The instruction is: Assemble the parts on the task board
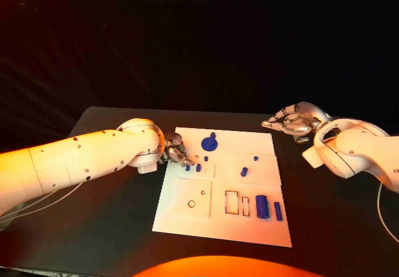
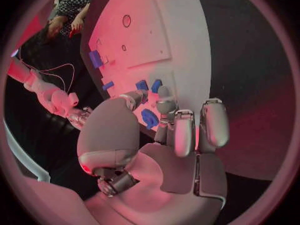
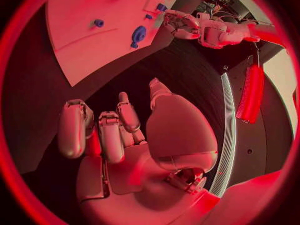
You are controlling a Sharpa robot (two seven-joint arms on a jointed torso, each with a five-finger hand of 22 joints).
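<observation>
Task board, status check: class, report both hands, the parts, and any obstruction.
Left hand over the task board edge, fingertips at small blue parts; grip unclear. Right hand open, off board. No obstruction.

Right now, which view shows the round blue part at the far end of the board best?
The head view: the round blue part lies unobstructed on the task board. The right wrist view shows it small; in the left wrist view fingers partly cover it.
</observation>
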